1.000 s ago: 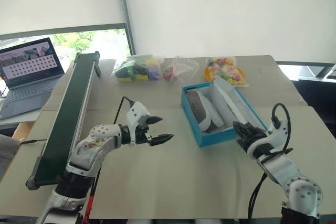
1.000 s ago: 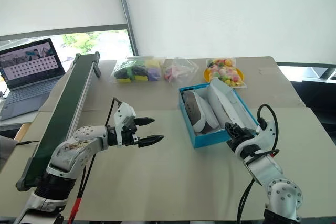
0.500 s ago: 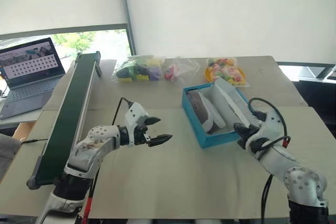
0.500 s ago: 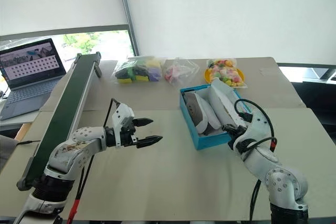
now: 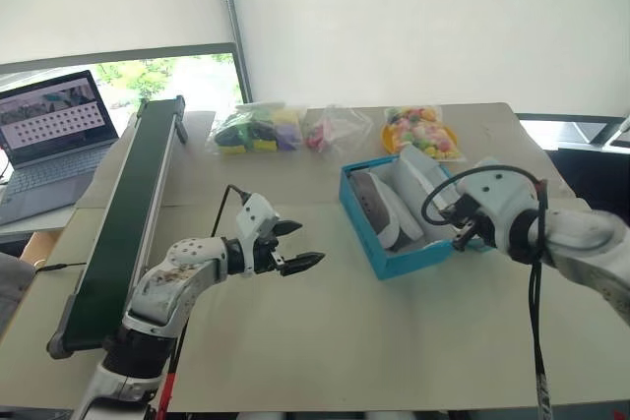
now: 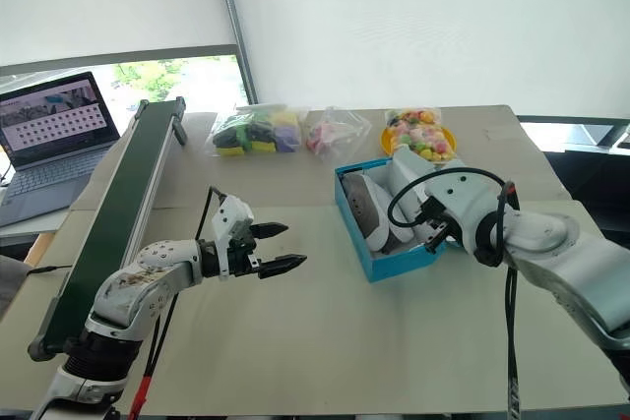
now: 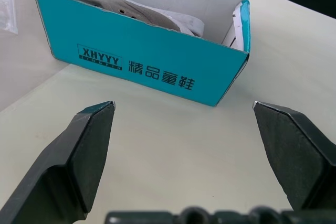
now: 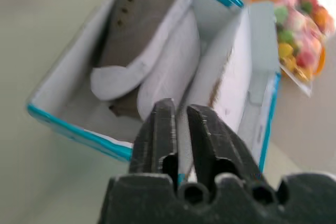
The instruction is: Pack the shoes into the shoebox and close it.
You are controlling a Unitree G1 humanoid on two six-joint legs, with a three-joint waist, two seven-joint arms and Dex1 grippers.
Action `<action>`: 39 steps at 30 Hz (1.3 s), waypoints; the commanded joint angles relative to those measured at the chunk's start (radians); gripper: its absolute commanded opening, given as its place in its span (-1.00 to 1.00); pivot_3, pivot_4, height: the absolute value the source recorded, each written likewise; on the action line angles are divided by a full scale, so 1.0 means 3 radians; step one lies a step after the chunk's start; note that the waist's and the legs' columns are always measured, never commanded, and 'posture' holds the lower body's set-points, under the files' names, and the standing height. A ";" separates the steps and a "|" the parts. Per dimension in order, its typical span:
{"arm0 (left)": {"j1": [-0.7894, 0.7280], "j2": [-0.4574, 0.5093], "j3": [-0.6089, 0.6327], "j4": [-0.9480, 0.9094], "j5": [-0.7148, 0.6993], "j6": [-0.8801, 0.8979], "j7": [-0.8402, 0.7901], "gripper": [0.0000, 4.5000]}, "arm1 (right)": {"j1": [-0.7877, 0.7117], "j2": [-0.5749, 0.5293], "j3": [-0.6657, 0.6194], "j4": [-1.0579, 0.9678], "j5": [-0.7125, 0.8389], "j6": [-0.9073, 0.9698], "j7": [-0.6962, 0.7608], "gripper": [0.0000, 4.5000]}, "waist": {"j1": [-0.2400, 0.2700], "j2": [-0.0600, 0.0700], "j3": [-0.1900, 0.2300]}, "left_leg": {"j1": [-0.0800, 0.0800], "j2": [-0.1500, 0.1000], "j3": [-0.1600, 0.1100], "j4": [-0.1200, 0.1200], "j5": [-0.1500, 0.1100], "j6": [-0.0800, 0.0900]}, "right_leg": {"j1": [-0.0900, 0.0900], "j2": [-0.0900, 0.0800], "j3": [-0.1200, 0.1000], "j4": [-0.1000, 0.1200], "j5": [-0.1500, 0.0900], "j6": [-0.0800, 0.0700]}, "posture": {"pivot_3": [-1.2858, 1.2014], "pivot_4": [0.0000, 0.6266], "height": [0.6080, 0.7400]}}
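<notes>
The bright blue shoebox (image 5: 406, 261) stands open on the table right of centre, and its white-lined lid (image 5: 429, 176) tilts up along the right side. The dark grey shoes (image 5: 379, 206) with white soles lie inside, on the box's left half. My right gripper (image 5: 459, 236) hovers at the box's near right corner, by the lid. In the right wrist view this gripper (image 8: 181, 106) points down over the shoes (image 8: 142, 40), open by a narrow gap and empty. My left gripper (image 5: 307, 241) is wide open and empty, left of the box (image 7: 147, 66) and facing its long side.
A long dark green conveyor (image 5: 128, 213) runs along the left side, with a laptop (image 5: 54, 135) beyond it. Clear bags of colourful items (image 5: 266, 128) and a yellow plate of sweets (image 5: 425, 132) lie at the back of the table.
My right arm has lifted and rolled, bringing its gripper from about rim height by the box's near right corner to above that corner, and its jaws have parted slightly. The left arm has stayed put.
</notes>
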 commanded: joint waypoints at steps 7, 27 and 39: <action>0.0088 -0.0077 0.0059 -0.0177 -0.0025 -0.0050 0.0098 1.00 | -0.0622 0.0031 0.1004 0.1119 -0.1377 -0.1476 0.1875 0.26 | -0.0027 0.0000 0.0000 | 0.0004 -0.0001 0.0007 0.0000 0.0000 -0.0001 | -0.0003 -0.0008 0.0003 -0.0007 0.0001 0.0002 | 0.03 -0.52 -0.19; 0.0366 -0.0017 0.0237 -0.0540 -0.0134 0.0141 0.0391 1.00 | -0.0860 0.0791 0.1253 0.1772 -0.2287 -0.1948 0.2787 -0.38 | 0.0033 0.0002 0.0000 | 0.0002 -0.0001 0.0003 -0.0003 0.0009 -0.0019 | -0.0008 -0.0014 0.0003 0.0004 0.0002 0.0000 | 0.03 -0.52 -0.19; 0.0339 0.0014 0.0266 -0.0486 -0.0149 0.0125 0.0439 1.00 | -0.0777 0.1152 0.1281 0.1111 -0.2192 -0.1364 0.2726 -1.00 | 0.0041 0.0002 -0.0001 | 0.0001 -0.0001 0.0001 -0.0004 0.0010 -0.0021 | -0.0009 -0.0015 0.0002 0.0004 0.0003 0.0000 | 0.03 -0.52 -0.19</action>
